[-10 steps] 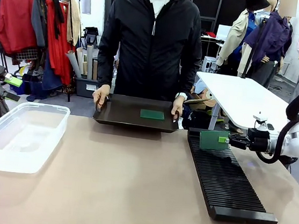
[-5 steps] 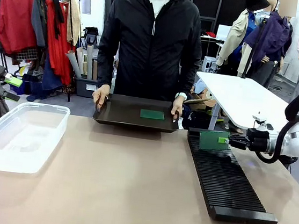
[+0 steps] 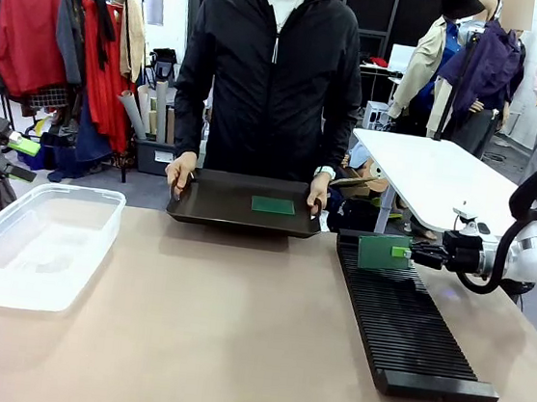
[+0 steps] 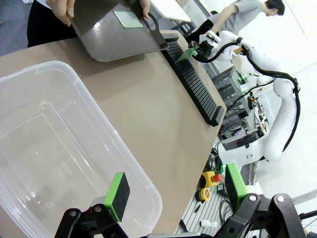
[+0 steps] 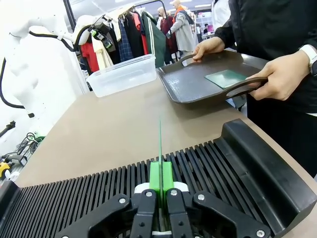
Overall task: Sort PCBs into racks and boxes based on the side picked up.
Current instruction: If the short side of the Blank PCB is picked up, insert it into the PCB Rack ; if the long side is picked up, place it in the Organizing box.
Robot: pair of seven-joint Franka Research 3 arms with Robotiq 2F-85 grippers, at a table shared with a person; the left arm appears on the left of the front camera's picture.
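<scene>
My right gripper (image 3: 404,252) (image 5: 160,179) is shut on a green PCB (image 3: 382,252) (image 5: 160,144), holding it upright and edge-on just above the far end of the long black slotted rack (image 3: 410,319) (image 5: 74,198). A second PCB (image 3: 274,205) (image 5: 226,78) lies flat in the dark tray (image 3: 212,204) (image 5: 190,84) that the person holds by both handles at the far edge. The clear plastic box (image 3: 36,242) (image 4: 59,148) stands at the table's left. Above its left side my left gripper (image 4: 173,191) hangs open, nothing between its green pads (image 4: 117,195).
The person's hands (image 3: 182,167) grip the tray's ends. A wide stretch of bare brown tabletop (image 3: 216,321) lies between box and rack. A clothes rail (image 3: 64,32) and a white table (image 3: 435,186) stand beyond the far edge.
</scene>
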